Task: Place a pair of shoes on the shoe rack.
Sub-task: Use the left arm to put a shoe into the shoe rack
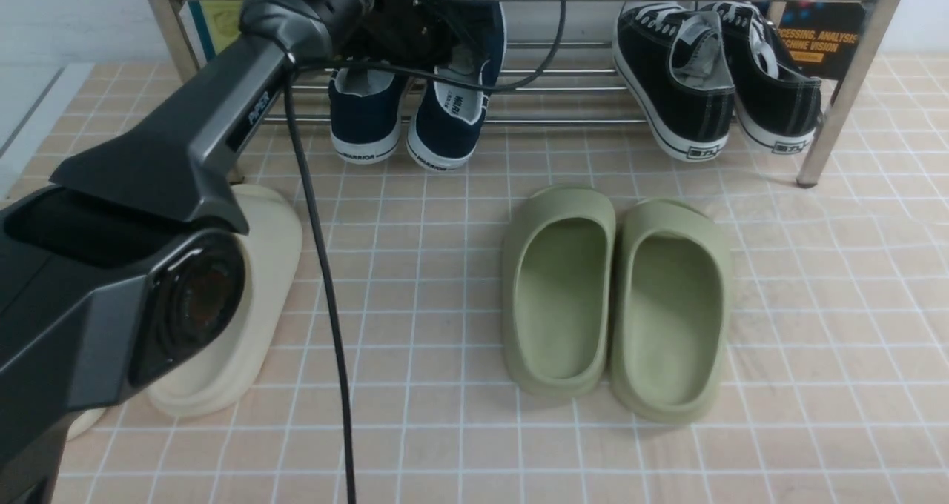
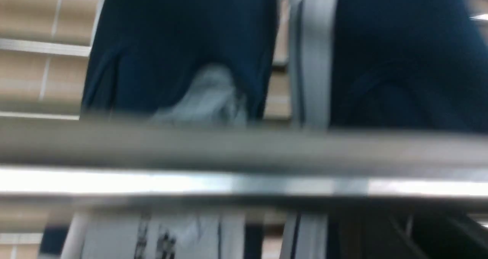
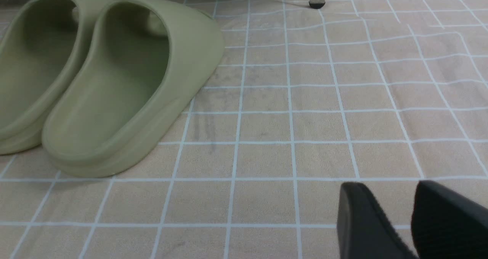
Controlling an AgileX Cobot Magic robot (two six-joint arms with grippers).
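Two navy shoes (image 1: pixel 445 130) side by side on shoe rack (image 1: pixel 563 121) lower rods, upper centre-left of front view; heels toward frame bottom, toes sloping up and back. Left arm (image 1: pixel 222 118) reaches directly over them, clearly the nearer. Left gripper hidden behind its wrist: jaw state cannot be told. Right gripper (image 3: pixel 389 192) parted, empty, above tile (image 3: pixel 305 125) near olive slippers (image 3: pixel 114 83).
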